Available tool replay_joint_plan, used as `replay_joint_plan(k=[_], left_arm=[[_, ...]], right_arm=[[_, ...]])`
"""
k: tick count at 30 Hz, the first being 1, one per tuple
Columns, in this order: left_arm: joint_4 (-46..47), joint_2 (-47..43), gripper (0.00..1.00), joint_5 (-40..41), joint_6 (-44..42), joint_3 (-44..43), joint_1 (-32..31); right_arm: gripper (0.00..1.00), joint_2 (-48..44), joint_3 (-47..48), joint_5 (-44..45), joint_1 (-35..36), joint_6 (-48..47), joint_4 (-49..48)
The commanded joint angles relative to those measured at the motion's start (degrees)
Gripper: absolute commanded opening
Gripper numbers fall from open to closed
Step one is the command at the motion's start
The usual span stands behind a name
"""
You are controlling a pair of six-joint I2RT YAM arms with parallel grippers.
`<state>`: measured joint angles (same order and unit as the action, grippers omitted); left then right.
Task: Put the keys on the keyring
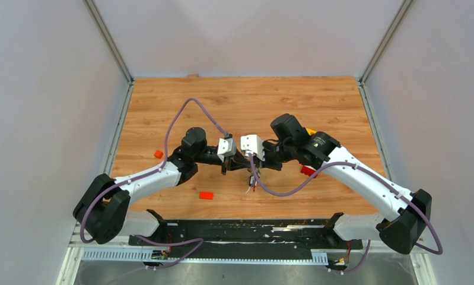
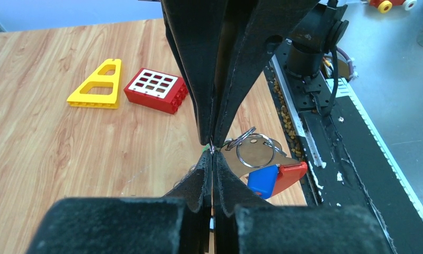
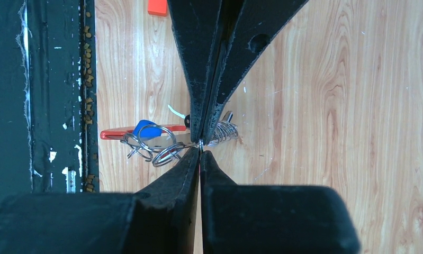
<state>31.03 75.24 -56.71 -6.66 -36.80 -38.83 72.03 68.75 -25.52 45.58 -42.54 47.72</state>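
Observation:
My two grippers meet tip to tip above the table's middle. The left gripper [image 1: 241,166] [image 2: 213,154] and the right gripper [image 1: 252,167] [image 3: 200,152] are both shut on a thin metal ring of the keyring [image 1: 253,181]. The bunch hangs beside the tips. In the left wrist view it shows a split ring [image 2: 254,151], a blue tag [image 2: 263,181] and a red strap [image 2: 289,176], with a speck of green at the tips. The right wrist view shows several rings [image 3: 157,144], the blue tag [image 3: 144,127], the red strap [image 3: 118,134] and a grey metal coil [image 3: 222,132].
A yellow triangular piece [image 2: 95,84] lies on the wood beyond the right arm and a red studded brick on the near side of it. Small red and orange blocks [image 1: 206,195] [image 1: 158,154] [image 1: 307,171] lie around. The black base rail [image 1: 246,228] runs along the near edge.

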Motion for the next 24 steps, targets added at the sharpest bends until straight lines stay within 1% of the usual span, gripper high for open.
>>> replay_joint_plan(k=[1, 2, 4, 5, 8, 10, 11, 14, 18, 22, 24], left_arm=[[5.06, -0.44, 0.00, -0.37, 2.75, 0.95, -0.41], [7.47, -0.78, 0.00, -0.53, 4.49, 1.74, -0.33], [12.40, -1.10, 0.00, -1.68, 7.68, 2.77, -0.04], [14.73, -1.16, 0.00, -2.38, 9.45, 3.24, 0.32], [23.54, -1.24, 0.00, -3.88, 14.28, 4.95, 1.28], [28.71, -1.30, 0.00, -3.93, 17.10, 6.21, 1.58], [29.30, -1.39, 0.00, -3.94, 17.49, 6.43, 1.63], [28.95, -1.65, 0.00, -4.17, 17.33, 6.69, 1.65], [28.88, -1.94, 0.00, -4.05, 17.46, 6.67, 1.65], [28.79, -2.02, 0.00, -3.83, 17.41, 6.72, 1.62], [28.87, -1.95, 0.00, -3.88, 17.54, 6.65, 1.59]], right_arm=[[0.12, -1.75, 1.00, 0.02, 0.23, 0.76, -3.34], [0.18, -2.06, 0.77, 0.11, 0.15, 0.89, -3.41], [0.32, -2.99, -0.08, -0.15, -0.40, 1.25, -3.79], [0.37, -3.59, -0.37, -0.64, -0.80, 1.29, -3.84], [0.41, -4.95, -1.42, -3.70, -2.25, 1.50, -3.80], [0.41, -5.58, -2.06, -6.45, -3.30, 1.29, -3.67], [0.41, -5.77, -2.24, -8.06, -3.62, 0.87, -3.19], [0.41, -6.17, -2.92, -12.38, -4.06, -0.17, -2.41], [0.39, -5.72, -3.21, -13.96, -4.13, -0.39, -2.44], [0.32, -4.99, -2.90, -15.48, -4.16, -0.96, -1.69], [0.24, -4.78, -3.05, -15.21, -4.17, -1.05, -1.83]])
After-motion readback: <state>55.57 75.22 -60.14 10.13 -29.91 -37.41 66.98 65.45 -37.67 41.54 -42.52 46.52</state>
